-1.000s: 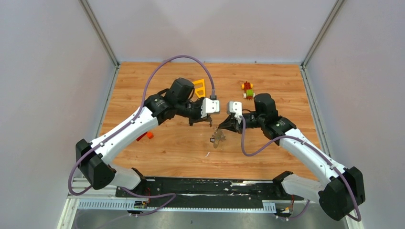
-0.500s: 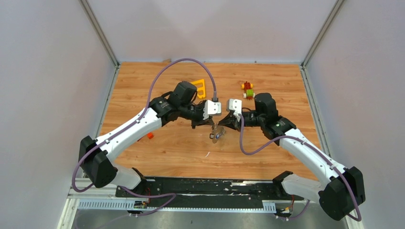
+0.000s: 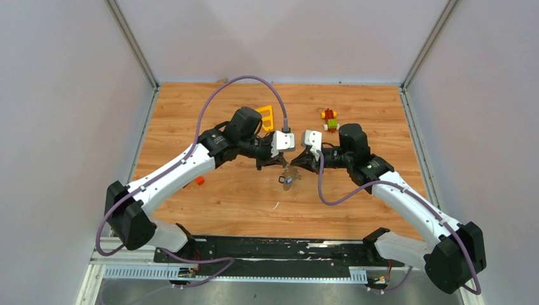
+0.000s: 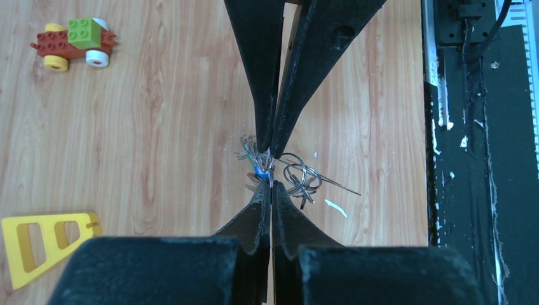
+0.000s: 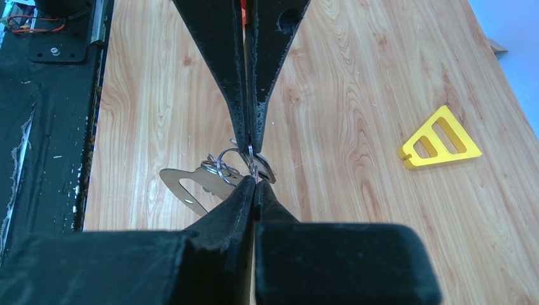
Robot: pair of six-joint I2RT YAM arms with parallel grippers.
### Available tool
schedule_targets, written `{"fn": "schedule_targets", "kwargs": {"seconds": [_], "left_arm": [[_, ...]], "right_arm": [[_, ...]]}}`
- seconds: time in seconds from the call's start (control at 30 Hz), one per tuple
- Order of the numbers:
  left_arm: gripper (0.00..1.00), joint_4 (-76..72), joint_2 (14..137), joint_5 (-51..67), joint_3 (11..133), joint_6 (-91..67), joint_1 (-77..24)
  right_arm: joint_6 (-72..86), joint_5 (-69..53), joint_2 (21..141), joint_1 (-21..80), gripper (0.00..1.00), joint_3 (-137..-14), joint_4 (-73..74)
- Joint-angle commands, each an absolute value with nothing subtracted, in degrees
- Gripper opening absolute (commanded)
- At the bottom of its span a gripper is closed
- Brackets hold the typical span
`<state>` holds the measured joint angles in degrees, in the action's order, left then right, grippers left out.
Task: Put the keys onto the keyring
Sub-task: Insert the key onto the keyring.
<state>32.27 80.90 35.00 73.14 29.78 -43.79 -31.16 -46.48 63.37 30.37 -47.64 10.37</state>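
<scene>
My two grippers meet tip to tip above the middle of the table. The left gripper is shut, its tips pinching a thin wire piece among the keys, beside a blue tag. The right gripper is also shut, nipping a thin ring of the same bunch. The keyring, a flat silver loop, hangs just left of the right gripper's fingers with small rings on it. In the top view the bunch dangles under both tips. Exactly which piece each tip holds is too small to tell.
A yellow triangle frame lies behind the left arm. A red-green-yellow toy block figure sits at the back right. A small red piece and a white scrap lie on the wood. A black strip runs along the near edge.
The left gripper has moved right until its tips meet the right gripper's. The hanging bunch has risen slightly and shifted a little left. Both grippers stayed shut.
</scene>
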Motion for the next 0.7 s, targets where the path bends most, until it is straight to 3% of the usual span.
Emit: {"fn": "schedule_targets", "kwargs": {"seconds": [0.0, 0.67], "left_arm": [[0.0, 30.84, 80.44, 37.23, 73.99, 28.24, -44.03], [0.0, 29.75, 82.68, 37.42, 74.93, 25.82, -44.03]], "right_arm": [[-30.37, -45.67, 63.09, 30.92, 0.0, -47.99, 6.66], [-29.61, -45.09, 63.1, 31.35, 0.0, -48.21, 6.52]]}}
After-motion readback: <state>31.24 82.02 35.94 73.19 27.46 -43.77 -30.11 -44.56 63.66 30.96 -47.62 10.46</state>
